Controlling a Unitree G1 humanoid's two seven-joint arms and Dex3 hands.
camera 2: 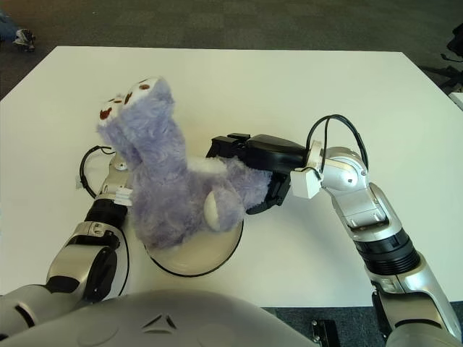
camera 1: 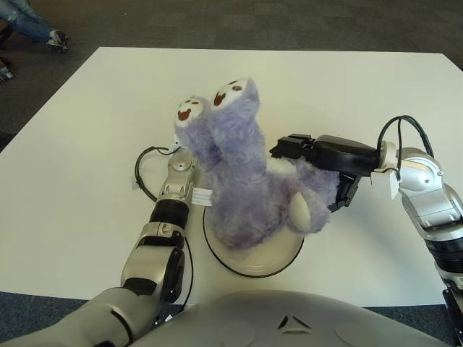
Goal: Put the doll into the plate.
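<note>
The purple plush doll [camera 1: 249, 184] rests head down on the cream plate [camera 1: 271, 254], its body covering most of the dish and its two hind legs rising up and slightly away from the robot. The right robot hand [camera 1: 312, 168] is at the doll's head, one dark finger reaching over it and another showing below it, and it is opening to let go of the plush body. The left robot hand [camera 1: 181, 168] shows just at the doll's left side, pressed against the fur; I cannot tell how its fingers stand. From the right robot hand the doll lies directly to the left, touching. Judging by this, the doll is already placed and release is under way. The white bench [camera 1: 347, 94] is open to the right, giving room to withdraw sideways; the tall doll may topple when let go.
</note>
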